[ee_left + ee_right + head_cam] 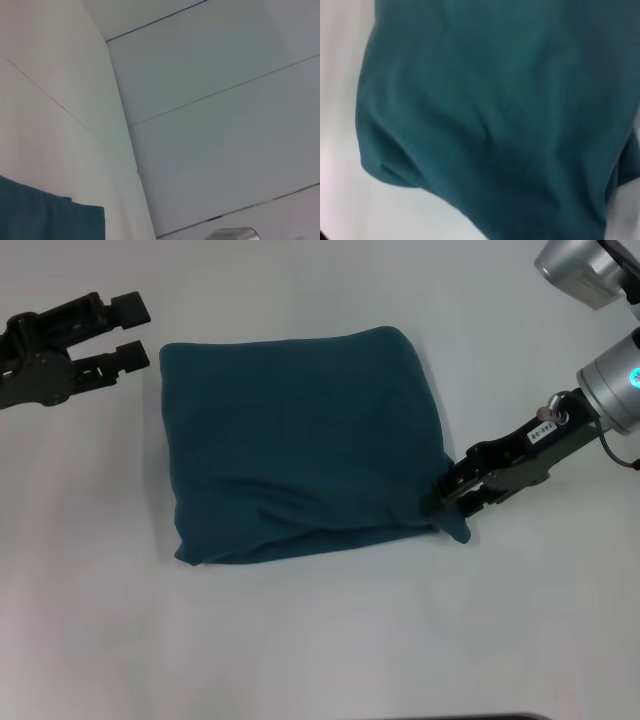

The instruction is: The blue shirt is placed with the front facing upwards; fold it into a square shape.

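You've got the blue shirt folded into a rough square, lying mid-counter, plain side up, no lettering showing. Right tool is at the shirt's near right corner, clenched on a bit of fabric that pokes out past its tips. Left tool sits released, jaws apart, just beside the shirt's far left corner, not touching.
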`<state>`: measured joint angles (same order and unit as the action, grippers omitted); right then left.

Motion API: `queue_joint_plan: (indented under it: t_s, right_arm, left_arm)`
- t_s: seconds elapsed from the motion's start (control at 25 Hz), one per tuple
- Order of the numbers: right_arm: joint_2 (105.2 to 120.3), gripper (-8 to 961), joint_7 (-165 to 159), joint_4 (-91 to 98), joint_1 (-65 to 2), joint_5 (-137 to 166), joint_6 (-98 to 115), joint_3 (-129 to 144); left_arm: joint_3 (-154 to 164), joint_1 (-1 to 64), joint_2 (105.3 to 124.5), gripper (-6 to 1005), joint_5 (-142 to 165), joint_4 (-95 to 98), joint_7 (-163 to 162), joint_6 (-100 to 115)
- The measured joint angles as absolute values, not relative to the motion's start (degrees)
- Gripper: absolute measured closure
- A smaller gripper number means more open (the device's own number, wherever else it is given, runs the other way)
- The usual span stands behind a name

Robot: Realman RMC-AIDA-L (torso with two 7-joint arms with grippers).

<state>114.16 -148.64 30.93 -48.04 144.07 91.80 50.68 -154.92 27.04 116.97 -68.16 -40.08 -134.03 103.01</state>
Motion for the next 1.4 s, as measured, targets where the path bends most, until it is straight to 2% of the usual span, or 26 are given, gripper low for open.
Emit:
queue_joint_plan:
  t_s: [0.48,0.6,0.84,0.92,1.24,1.4]
  right_arm:
    - [113.27,233,-148.7,37.0,-48.7,137.0,97.6,48.7]
    - [114.39,233,-148.4,36.1,-49.1,135.8,97.2,49.1]
    - [118.56,234,-148.5,35.6,-50.0,135.5,93.7,49.1]
    - [119.37,234,-148.6,35.3,-50.1,134.9,92.1,49.1]
    - [119.33,235,-148.3,30.4,-50.4,131.8,89.0,51.3]
    - [118.85,235,-149.7,29.6,-50.3,134.6,86.5,54.0]
  left_arm:
    - [-155.3,26.7,116.88,125,-68.5,-40.3,-134.2,103.6]
    - [-155.5,26.7,116.88,125,-68.6,-40.3,-134.5,103.3]
    - [-156.3,26.8,116.75,126,-68.6,-40.3,-134.8,102.7]
    - [-156.3,26.8,116.76,126,-68.6,-40.3,-134.8,102.6]
    - [-156.3,26.7,116.81,126,-68.6,-40.3,-134.8,102.2]
    - [-156.1,26.7,116.75,125,-68.5,-40.0,-134.6,101.5]
